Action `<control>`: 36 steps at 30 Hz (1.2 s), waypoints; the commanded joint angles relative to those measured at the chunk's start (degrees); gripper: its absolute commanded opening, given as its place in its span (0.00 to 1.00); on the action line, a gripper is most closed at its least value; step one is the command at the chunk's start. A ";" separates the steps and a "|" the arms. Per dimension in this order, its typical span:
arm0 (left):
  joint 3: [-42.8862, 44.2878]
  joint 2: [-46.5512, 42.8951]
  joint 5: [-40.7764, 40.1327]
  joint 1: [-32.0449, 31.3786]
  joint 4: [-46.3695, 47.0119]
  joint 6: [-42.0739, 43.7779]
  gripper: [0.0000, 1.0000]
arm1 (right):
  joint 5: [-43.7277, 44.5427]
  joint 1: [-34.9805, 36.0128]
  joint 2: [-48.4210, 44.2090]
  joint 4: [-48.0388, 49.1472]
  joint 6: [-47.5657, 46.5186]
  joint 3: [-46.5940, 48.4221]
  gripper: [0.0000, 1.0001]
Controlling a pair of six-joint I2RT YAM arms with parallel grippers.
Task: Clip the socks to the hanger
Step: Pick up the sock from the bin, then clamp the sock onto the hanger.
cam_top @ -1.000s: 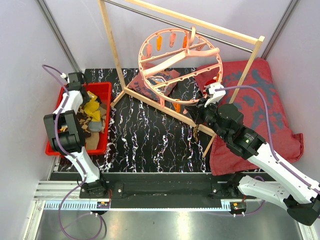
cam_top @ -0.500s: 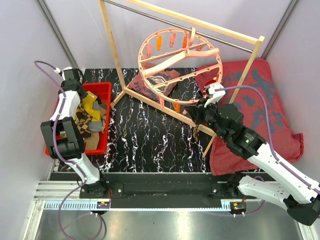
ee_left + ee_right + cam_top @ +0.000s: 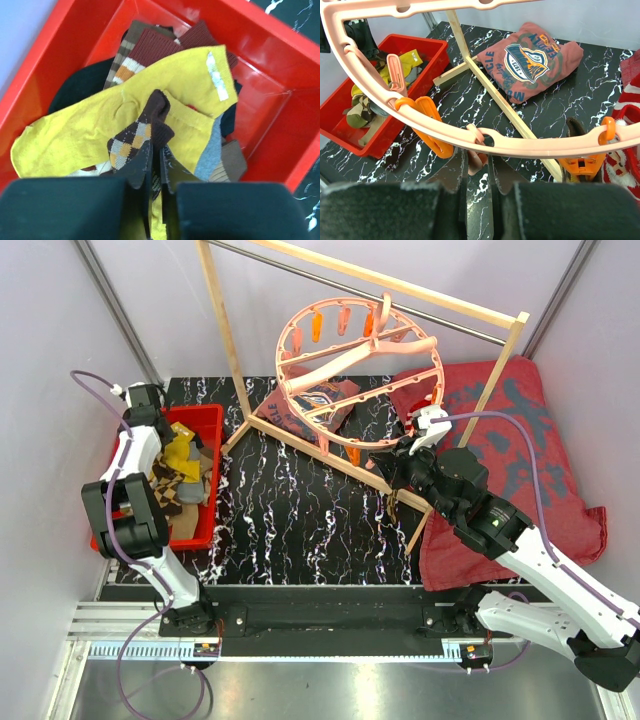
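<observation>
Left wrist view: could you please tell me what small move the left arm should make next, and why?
Probably lift straight up. The left gripper looks pinched on the argyle sock, which lies atop the yellow sock in the red bin; rising should free it alone.

Bright, even light fell from overhead, leaving only soft, faint shadows. White glare streaked the red bin's (image 3: pixel 260 55) glossy wall and the metal rail (image 3: pixel 330 685). Each wrist view blurred its own near fingers (image 3: pixel 142 167), while the argyle sock (image 3: pixel 132 142) and the hanger (image 3: pixel 420 117) showed sharp. The overhead view's wide lens splayed the corner posts (image 3: pixel 110 310) outward.
</observation>
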 commanded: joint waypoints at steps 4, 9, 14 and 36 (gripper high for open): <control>-0.06 -9.82 -1.91 0.24 2.06 0.74 0.00 | -0.47 0.36 -0.96 1.54 -1.09 0.67 0.00; 1.69 -18.52 -2.70 -0.11 1.62 1.53 0.00 | 0.15 0.36 -1.05 1.89 -1.35 0.41 0.00; 4.42 -25.64 -2.62 -0.90 0.74 2.93 0.00 | 0.41 0.45 -0.61 2.16 -1.88 0.50 0.00; -2.68 -50.96 25.51 -28.22 7.85 -2.34 0.00 | 0.67 0.45 0.00 2.86 -0.13 0.67 0.00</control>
